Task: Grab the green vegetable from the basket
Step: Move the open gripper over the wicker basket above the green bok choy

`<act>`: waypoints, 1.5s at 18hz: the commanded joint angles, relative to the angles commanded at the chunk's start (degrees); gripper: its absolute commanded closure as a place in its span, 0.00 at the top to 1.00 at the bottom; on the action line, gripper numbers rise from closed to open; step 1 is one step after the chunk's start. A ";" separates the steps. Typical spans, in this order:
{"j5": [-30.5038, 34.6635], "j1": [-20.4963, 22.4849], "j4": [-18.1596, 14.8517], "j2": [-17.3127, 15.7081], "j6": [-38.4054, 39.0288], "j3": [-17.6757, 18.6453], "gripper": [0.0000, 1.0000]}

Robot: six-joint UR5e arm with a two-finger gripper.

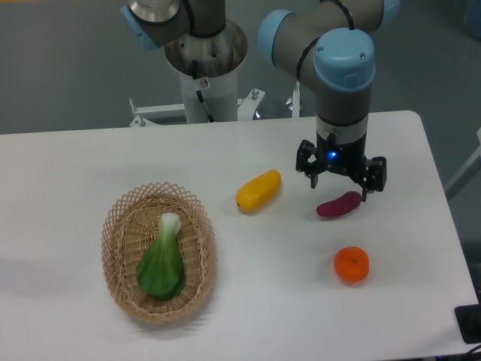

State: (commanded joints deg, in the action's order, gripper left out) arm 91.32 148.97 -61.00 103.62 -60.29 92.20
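Grey-and-blue UR5e arm reaches in from the top of the frame, wrist pointing straight down over the right half of the white table [68, 173]. Black two-finger gripper [342, 184] hangs above the small purple curved vegetable [339, 204], fingers spread apart with nothing between them; whether a fingertip touches the purple piece can't be told. Green leafy vegetable with a pale white stalk end [162, 259] lies inside the oval tan wicker basket [120, 218] at lower left, stalk pointing to the far rim, leaves toward the near rim, well apart from the gripper. Count: one basket, one green vegetable, one yellow oblong fruit [258, 190] between basket and gripper, one purple vegetable, one round orange fruit [351, 265] on the table nearer the camera than the purple one. All three loose items sit on the bare table, apart from each other.
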 joint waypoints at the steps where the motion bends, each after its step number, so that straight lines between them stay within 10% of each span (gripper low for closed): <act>1: 0.00 -0.09 0.00 0.00 0.09 0.09 1.00; 16: -1.67 -9.30 0.17 -6.85 14.04 8.08 1.00; 27: -1.41 -26.00 7.55 2.80 35.67 9.23 1.00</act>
State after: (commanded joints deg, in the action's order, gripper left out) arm 89.91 122.97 -53.44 106.42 -24.62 101.42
